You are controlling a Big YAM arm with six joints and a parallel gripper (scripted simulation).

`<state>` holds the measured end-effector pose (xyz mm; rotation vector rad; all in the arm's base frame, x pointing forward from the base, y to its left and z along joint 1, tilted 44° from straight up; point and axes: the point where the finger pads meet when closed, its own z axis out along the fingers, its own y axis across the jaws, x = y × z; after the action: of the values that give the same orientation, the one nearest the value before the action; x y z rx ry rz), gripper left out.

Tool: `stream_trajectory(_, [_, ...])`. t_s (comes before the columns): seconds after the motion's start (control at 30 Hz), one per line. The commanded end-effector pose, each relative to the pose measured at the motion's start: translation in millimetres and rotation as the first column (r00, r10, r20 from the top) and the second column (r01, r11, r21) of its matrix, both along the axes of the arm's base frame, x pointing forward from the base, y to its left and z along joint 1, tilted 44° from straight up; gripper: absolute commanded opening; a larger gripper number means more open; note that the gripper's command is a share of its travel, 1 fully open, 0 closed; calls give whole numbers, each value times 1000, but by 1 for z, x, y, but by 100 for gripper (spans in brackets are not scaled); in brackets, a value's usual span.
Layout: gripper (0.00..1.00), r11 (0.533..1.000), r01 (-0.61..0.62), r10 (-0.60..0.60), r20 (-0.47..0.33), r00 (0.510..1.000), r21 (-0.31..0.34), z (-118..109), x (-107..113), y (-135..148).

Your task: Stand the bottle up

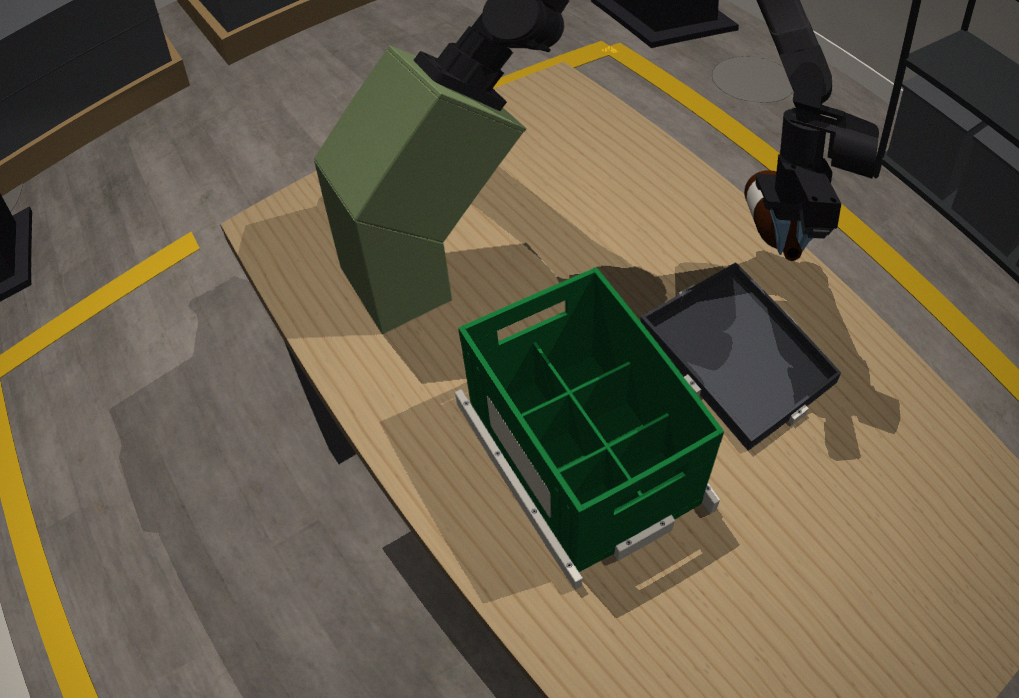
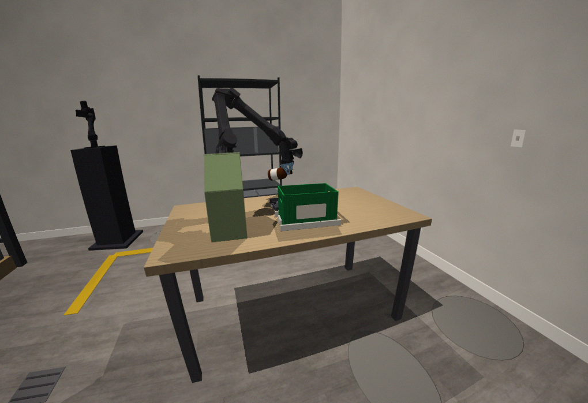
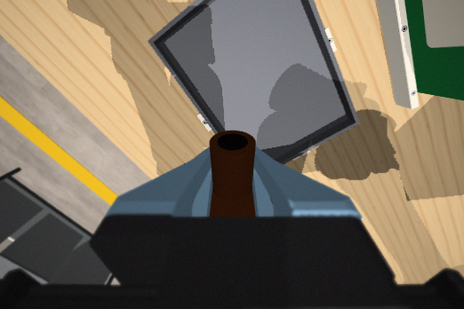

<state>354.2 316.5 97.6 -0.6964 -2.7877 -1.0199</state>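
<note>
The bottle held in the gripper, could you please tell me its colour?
Dark brown glass bottle with a white label band, clearest in the top view.

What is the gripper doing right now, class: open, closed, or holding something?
Gripper: closed on the neck of the brown bottle, held in the air near the dark tray.

A big wooden table [image 1: 815, 576] holds a dark green plastic crate [image 1: 695, 415] with six boxes inside. A flat dark grey tray [image 1: 825, 362] sits just beside the crate. A tall light green box [image 1: 395, 189] stands near the front left edge. Up in the air over the far edge, the black gripper [image 1: 792, 240] squeezes a brown bottle [image 1: 761, 205] with a white band.
</note>
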Motion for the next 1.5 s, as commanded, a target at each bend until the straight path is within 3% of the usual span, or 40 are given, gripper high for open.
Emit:
stream_trajectory(0.0, [0,1000,10,-10,28,1000,19,15,3,0])
stream_trajectory(1.0, [0,1000,6,-6,30,1000,11,12,-3,4])
stream_trajectory(1.47, [0,998,66,-64,78,995,-16,12,5,-3])
